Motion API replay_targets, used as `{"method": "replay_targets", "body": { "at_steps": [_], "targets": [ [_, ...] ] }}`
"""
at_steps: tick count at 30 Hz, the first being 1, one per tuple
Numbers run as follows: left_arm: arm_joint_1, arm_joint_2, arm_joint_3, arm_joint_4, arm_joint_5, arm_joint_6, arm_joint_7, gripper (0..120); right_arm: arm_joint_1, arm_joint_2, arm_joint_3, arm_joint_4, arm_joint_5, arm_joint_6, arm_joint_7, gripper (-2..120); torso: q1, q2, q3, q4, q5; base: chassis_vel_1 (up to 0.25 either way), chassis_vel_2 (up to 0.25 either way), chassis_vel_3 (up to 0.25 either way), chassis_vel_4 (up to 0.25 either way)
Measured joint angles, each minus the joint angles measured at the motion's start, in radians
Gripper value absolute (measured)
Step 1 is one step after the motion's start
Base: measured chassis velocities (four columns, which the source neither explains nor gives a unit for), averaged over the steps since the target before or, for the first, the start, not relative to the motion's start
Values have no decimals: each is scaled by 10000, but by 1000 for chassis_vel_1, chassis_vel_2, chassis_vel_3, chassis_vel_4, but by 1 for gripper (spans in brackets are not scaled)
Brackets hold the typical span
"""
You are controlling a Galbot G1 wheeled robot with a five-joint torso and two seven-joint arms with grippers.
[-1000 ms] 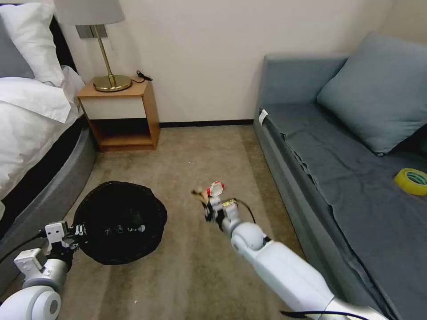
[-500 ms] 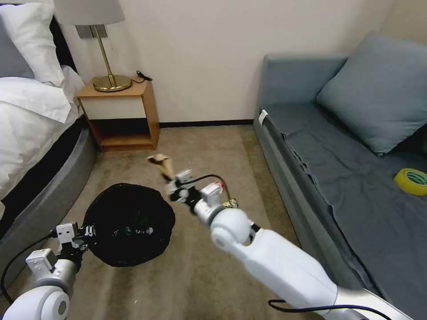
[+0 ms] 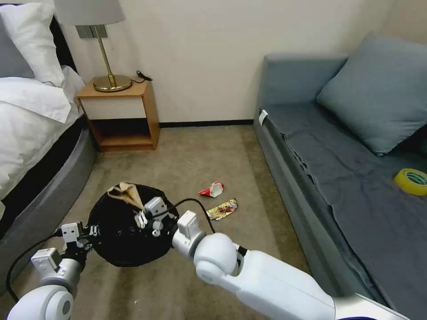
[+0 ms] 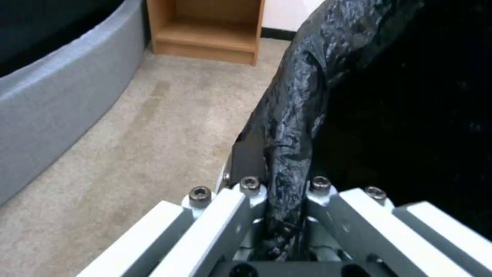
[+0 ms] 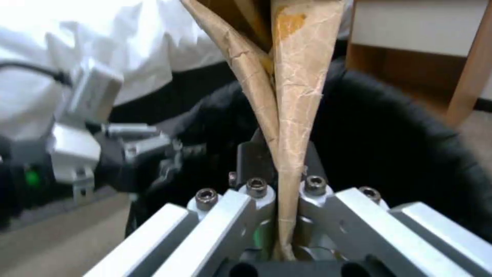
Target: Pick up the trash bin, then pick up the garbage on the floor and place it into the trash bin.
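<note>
On the far left I see the bed with its white bedding, and behind it the wooden nightstand carrying a brass lamp. Down at the lower left, my left gripper grips the near-left rim of the trash bin, its jaws pinched narrow on the black bag where it folds over the edge; in the left wrist view the wrinkled liner runs straight down between the two fingers. Over the bin's open mouth, my right gripper reaches across from the right, jaws closed tight on the lower end of the brown paper scrap, which sticks up and away above the far rim. The right wrist view shows that scrap clamped between the fingers, splitting into two papery strips above them, with the black bin beyond and the left gripper off to one side at the rim. To the right of the bin, on the carpet, lie the red-and-white wrapper and, just nearer and to its right, the gold wrapper, apart from each other. Farther right stands the grey sofa with a cushion, and a yellow tape roll rests on the seat near the edge
</note>
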State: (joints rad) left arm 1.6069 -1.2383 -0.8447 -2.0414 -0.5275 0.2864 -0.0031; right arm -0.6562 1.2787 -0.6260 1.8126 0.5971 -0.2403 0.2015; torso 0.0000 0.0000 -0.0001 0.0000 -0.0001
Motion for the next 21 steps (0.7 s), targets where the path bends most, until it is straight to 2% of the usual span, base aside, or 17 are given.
{"method": "replay_targets", "body": {
  "at_steps": [10,12,16,17,21],
  "targets": [
    [34,-66,67,-110,14,18,-13,1,-277,92,-172,-469,-363,-48,145,0,-1,0,0,0,1,0,0,0,0],
    [37,-80,81,-127,15,22,-14,1,-313,102,-192,-565,-434,-95,220,3,0,0,0,0,1,0,0,0,0],
    [53,-93,100,-165,7,24,-10,1,-363,79,-193,-698,-524,-324,423,19,0,0,1,-1,1,0,0,0,0],
    [53,-93,100,-165,7,24,-10,1,-363,79,-193,-698,-524,-324,423,19,0,0,1,-1,1,0,0,0,0],
    [57,-92,112,-172,-23,25,-6,1,-367,21,-179,-670,-525,-474,581,39,0,0,1,-1,1,0,0,0,0]
  ]
}}
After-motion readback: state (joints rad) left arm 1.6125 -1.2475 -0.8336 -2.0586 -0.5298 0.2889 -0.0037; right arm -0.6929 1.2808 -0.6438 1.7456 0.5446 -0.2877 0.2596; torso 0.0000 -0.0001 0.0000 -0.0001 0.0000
